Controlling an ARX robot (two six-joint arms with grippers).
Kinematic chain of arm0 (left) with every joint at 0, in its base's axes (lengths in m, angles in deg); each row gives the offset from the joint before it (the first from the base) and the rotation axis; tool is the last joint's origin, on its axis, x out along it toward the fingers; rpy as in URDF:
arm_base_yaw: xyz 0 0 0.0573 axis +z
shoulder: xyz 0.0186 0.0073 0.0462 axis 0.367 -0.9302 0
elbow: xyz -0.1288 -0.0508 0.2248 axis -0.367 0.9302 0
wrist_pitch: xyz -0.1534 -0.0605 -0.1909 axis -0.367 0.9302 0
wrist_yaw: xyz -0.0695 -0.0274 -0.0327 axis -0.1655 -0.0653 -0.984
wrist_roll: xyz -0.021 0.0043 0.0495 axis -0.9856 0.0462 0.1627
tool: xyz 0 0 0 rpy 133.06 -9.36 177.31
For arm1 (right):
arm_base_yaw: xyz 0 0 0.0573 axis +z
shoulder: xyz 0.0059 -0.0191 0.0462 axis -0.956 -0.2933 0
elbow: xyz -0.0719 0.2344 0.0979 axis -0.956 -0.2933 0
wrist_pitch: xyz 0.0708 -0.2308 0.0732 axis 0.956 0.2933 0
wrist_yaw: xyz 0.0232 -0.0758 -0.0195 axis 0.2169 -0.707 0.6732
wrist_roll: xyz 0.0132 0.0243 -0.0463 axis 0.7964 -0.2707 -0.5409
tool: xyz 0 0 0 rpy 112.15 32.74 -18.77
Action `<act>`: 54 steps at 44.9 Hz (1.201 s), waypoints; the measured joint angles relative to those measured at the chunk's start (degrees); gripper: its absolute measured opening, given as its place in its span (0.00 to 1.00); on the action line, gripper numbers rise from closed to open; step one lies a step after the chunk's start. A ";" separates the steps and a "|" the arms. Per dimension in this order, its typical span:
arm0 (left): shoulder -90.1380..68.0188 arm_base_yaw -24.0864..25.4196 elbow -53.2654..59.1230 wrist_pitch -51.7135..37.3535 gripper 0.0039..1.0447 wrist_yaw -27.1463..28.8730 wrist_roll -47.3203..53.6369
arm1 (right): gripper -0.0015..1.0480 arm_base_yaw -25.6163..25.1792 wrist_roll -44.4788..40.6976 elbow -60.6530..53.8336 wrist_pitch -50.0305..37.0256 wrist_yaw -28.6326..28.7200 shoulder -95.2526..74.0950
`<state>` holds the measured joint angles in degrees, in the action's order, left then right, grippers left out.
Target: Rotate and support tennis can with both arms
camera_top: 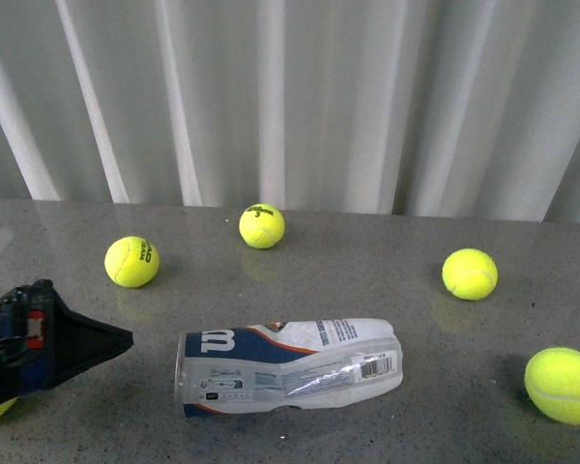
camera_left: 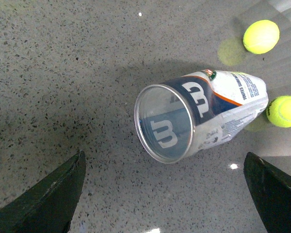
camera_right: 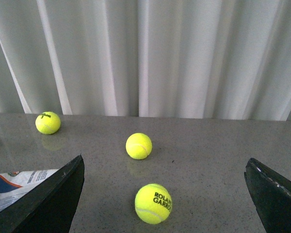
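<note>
The tennis can [camera_top: 290, 365] lies on its side on the grey speckled table, silver rim to the left, crumpled far end to the right. In the left wrist view the can [camera_left: 203, 109] shows its round rimmed end toward the camera. My left gripper [camera_left: 164, 167] is open, just short of that end, with its fingers [camera_left: 53, 194] wide to either side and touching nothing. In the front view the left gripper [camera_top: 87, 346] sits left of the can. My right gripper [camera_right: 165, 158] is open over bare table, with the can's crumpled end [camera_right: 14, 187] beside one finger.
Yellow-green tennis balls lie around: one [camera_top: 131, 261] back left, one [camera_top: 262, 225] back centre, one [camera_top: 469, 274] right, one [camera_top: 563, 385] near right. The right wrist view shows a Roland Garros ball [camera_right: 153, 204] between the fingers. White curtain [camera_top: 290, 97] behind the table.
</note>
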<state>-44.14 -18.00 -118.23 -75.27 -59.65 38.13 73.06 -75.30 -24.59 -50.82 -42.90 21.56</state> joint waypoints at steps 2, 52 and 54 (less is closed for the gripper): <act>-2.36 -0.61 -1.36 -0.31 0.94 0.07 -0.07 | 0.93 0.00 0.00 0.00 0.00 0.00 0.00; -21.53 -14.60 -12.17 -9.99 0.67 -1.92 -18.03 | 0.93 0.00 0.00 0.00 0.00 0.00 0.00; -22.36 -14.93 -12.17 -11.19 0.58 -1.92 -19.85 | 0.93 0.00 0.00 0.00 0.00 0.00 0.00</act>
<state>-66.50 -32.93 -130.41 -86.46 -61.57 18.28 73.06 -75.30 -24.59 -50.82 -42.90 21.56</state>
